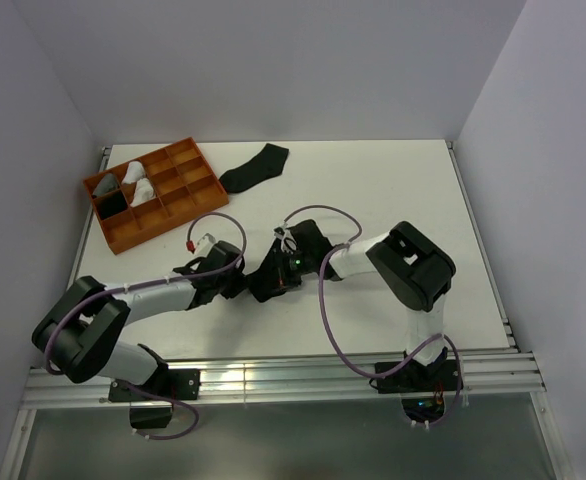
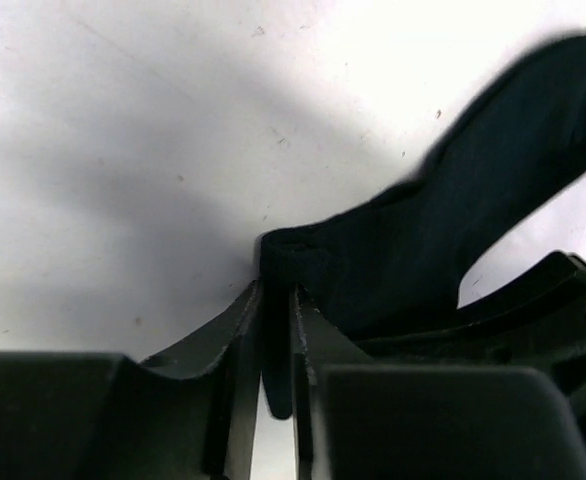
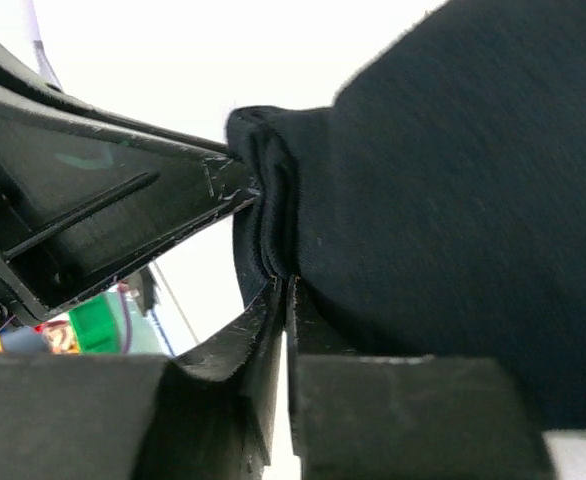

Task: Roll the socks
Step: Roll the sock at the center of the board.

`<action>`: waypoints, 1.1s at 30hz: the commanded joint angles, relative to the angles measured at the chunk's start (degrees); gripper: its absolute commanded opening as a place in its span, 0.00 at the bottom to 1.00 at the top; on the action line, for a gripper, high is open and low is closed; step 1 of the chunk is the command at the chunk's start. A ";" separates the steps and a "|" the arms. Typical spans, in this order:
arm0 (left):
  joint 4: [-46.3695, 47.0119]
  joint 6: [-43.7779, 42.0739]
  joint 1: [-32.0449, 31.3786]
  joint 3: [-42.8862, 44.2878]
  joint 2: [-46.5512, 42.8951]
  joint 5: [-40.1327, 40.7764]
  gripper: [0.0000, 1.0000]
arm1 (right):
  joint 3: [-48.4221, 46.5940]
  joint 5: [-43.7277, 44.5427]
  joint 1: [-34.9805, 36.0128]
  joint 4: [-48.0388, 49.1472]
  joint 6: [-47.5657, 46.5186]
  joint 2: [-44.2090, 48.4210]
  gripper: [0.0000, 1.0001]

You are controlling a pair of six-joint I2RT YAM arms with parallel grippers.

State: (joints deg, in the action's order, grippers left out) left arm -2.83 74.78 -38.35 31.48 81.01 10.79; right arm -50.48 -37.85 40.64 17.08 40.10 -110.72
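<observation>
A black sock (image 2: 453, 200) lies on the white table between the two arms, its folded end lifted. My left gripper (image 2: 276, 290) is shut on that end, with dark cloth showing between its fingers. From the other side my right gripper (image 3: 283, 280) is shut on the same bunched edge of this sock (image 3: 453, 200), and the left arm's fingers (image 3: 123, 200) sit right beside it. In the top view the two grippers meet mid-table, left (image 1: 241, 280) and right (image 1: 273, 272), hiding most of the sock. A second black sock (image 1: 255, 168) lies flat at the back.
An orange divided tray (image 1: 173, 222) stands at the back left, holding a grey rolled sock (image 1: 106, 184) and white ones (image 1: 138, 180). Purple cables loop over both arms. Grey walls close in the table on three sides.
</observation>
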 commanded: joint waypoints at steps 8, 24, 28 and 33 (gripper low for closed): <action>-13.16 -2.71 -0.24 4.02 4.33 1.43 0.18 | 1.25 24.20 6.99 -10.05 -15.65 13.32 0.46; -15.01 -4.12 -0.32 7.63 5.21 -0.68 0.18 | 5.22 54.45 24.66 -2.23 -27.88 17.91 0.48; -15.01 -3.59 -0.32 7.36 5.03 -0.77 0.18 | 4.25 57.26 26.33 -1.17 -28.58 15.89 0.48; -14.57 -3.07 -0.32 7.10 4.86 -1.29 0.18 | 3.55 59.19 27.03 0.93 -28.67 13.69 0.48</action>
State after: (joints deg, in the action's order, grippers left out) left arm -11.97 72.25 -38.35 39.03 85.01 10.33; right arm -44.82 16.93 67.26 13.91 12.45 -95.64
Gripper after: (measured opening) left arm 0.185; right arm 0.478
